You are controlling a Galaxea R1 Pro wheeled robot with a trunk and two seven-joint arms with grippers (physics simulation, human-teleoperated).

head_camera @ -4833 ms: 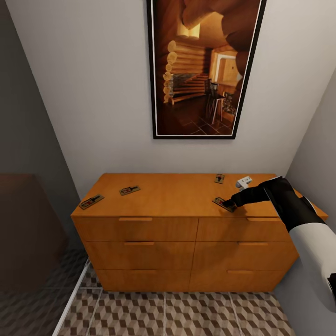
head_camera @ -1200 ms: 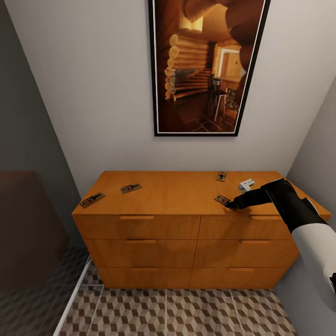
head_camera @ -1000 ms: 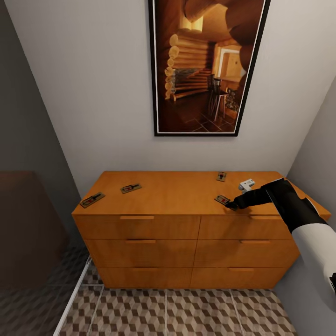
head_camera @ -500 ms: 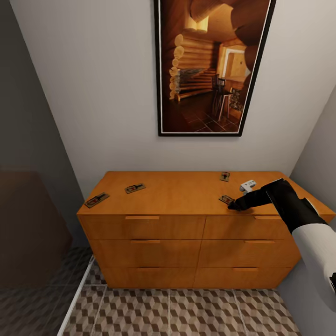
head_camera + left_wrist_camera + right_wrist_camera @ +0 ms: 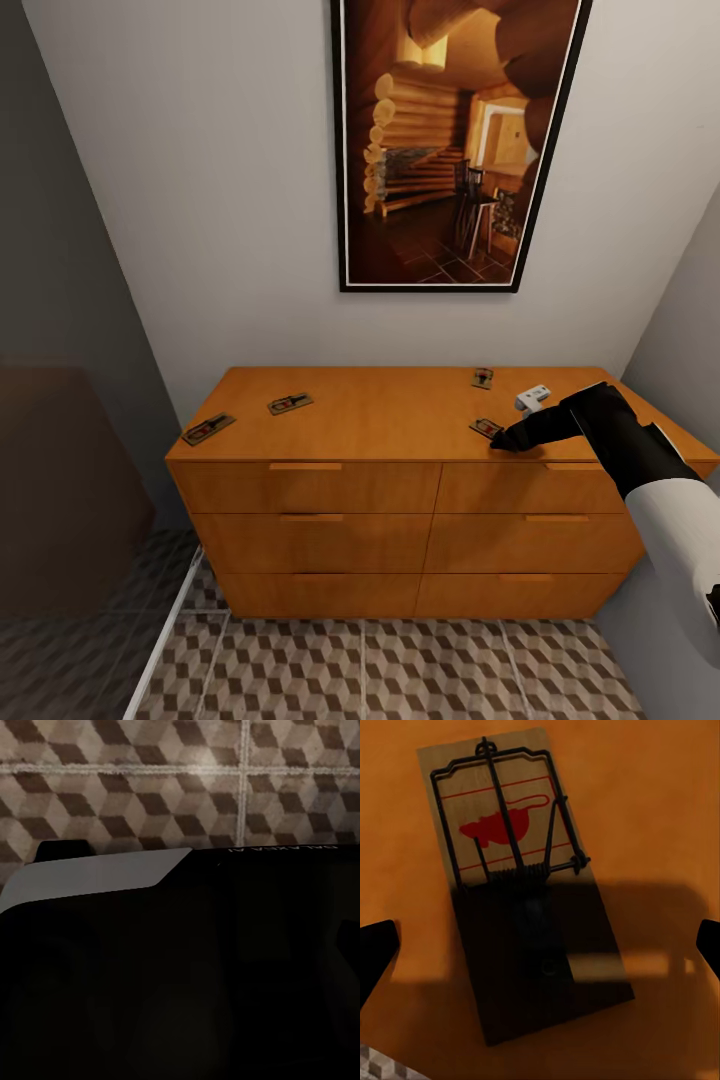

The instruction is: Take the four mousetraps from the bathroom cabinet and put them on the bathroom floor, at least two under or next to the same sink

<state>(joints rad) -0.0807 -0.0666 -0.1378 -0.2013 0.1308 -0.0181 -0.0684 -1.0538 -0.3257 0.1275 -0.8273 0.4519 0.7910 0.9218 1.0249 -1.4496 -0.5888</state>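
Four flat wooden mousetraps with dark wire lie on the smooth orange cabinet (image 5: 400,420). The nearest mousetrap (image 5: 521,885) has not moved since half a second ago. The right end effector (image 5: 503,440) reaches from 3 o'clock, fingers (image 5: 375,956) wide apart on both sides of it, not touching it.

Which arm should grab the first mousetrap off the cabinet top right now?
Right. The right gripper is open over the near-right mousetrap on the cabinet, fingertips on either side of it. The left wrist view faces the bathroom floor, away from the traps.
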